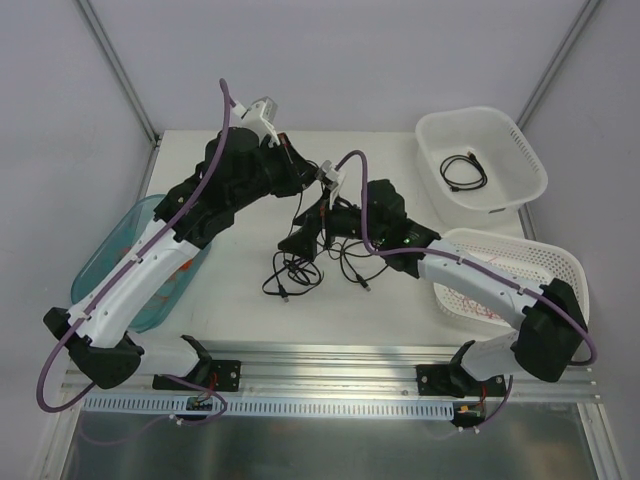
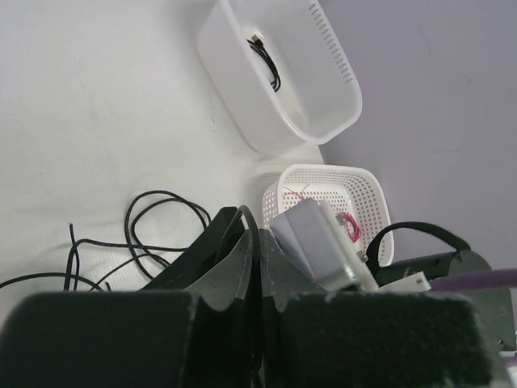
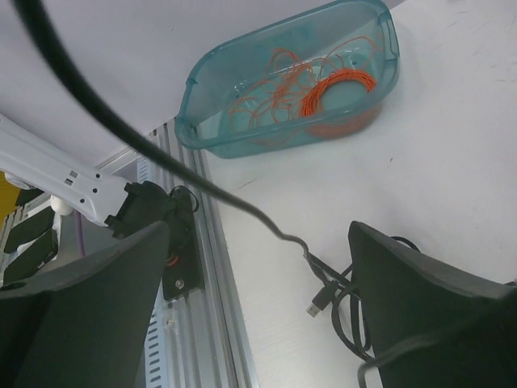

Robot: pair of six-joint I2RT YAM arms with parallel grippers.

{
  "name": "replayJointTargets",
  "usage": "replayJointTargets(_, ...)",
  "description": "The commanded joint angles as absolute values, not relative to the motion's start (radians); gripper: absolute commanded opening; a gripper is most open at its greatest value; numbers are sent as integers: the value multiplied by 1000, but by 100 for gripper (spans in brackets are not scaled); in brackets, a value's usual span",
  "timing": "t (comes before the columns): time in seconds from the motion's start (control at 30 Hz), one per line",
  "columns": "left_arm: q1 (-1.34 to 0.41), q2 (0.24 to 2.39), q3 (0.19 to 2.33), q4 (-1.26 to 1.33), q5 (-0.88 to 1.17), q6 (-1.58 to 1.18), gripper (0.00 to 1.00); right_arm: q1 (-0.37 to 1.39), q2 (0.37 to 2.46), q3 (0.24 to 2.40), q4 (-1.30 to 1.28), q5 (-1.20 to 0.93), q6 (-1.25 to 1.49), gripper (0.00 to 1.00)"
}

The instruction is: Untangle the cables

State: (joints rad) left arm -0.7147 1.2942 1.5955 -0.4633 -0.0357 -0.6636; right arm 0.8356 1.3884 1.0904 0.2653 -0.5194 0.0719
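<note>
Pinching cables (image 1: 295,272), left fingers (image 2: 233,263) closed, contact obscured; right fingers (image 3: 89,315) spread.

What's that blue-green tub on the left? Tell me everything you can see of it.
The tub is see-through teal plastic, oblong, with rounded corners and a thick rim. It sits upright and open on the white table, near its left edge. Inside lie loose orange wires and a neatly wound orange coil. The left arm reaches across above it.
</note>
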Motion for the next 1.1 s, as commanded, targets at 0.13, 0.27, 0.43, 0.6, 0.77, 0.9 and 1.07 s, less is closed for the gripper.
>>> replayJointTargets(0.13, -739, 1256, 1563, -373, -139, -778, 0, 887, 1445, 1132, 405, -407, 92, 81)
replayJointTargets(0.27, -742, 1243, 1537, -359, -172, -801, 0, 890, 1447, 1114, 422, -376, 97, 49)
replayJointTargets(0.43, -741, 1218, 1494, -333, -196, -822, 0, 891, 1440, 1097, 417, -354, 100, 10)
replayJointTargets(0.6, -741, 1174, 1456, -330, -261, -787, 10, 888, 1421, 1082, 367, -328, 89, 1)
replayJointTargets(0.77, -732, 1111, 1407, -330, -285, -675, 41, 844, 1398, 1060, 290, -276, 98, 1)
replayJointTargets(0.9, -697, 1046, 1330, -330, -238, -591, 61, 752, 1371, 1089, 201, -278, 120, 1)
replayJointTargets(1.07, -657, 930, 1150, -319, -204, -468, 77, 683, 1341, 1173, 19, -278, 107, 1)
